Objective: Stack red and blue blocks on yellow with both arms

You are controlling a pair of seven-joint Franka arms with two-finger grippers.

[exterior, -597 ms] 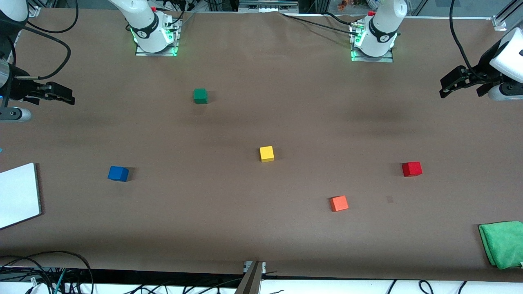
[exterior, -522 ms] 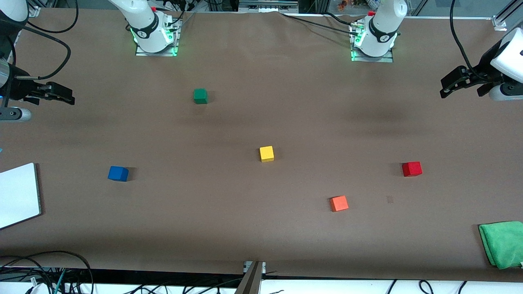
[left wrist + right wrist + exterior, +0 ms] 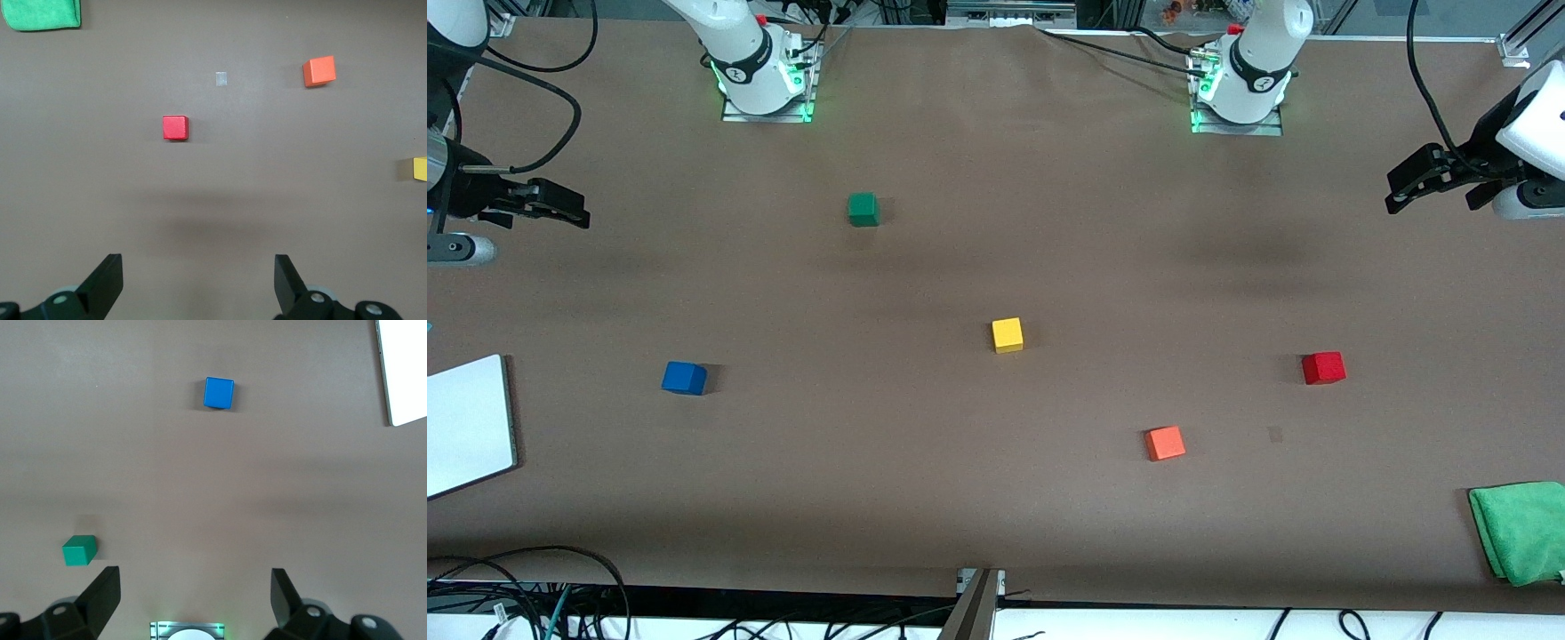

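Observation:
The yellow cube (image 3: 1007, 335) sits mid-table; its edge also shows in the left wrist view (image 3: 420, 169). The red cube (image 3: 1322, 367) lies toward the left arm's end, also in the left wrist view (image 3: 175, 127). The blue cube (image 3: 684, 378) lies toward the right arm's end, also in the right wrist view (image 3: 219, 393). My left gripper (image 3: 1398, 194) hangs open and empty high over the table's edge at its own end; its jaws (image 3: 198, 280) stand wide apart. My right gripper (image 3: 574, 213) hangs open and empty high at the other end (image 3: 195, 593).
An orange cube (image 3: 1165, 443) lies nearer the front camera than the yellow one. A dark green cube (image 3: 863, 209) sits nearer the bases. A green cloth (image 3: 1519, 531) lies at the left arm's end, a white board (image 3: 467, 425) at the right arm's end.
My left gripper has not moved in the front view. The cubes and the right arm have not moved.

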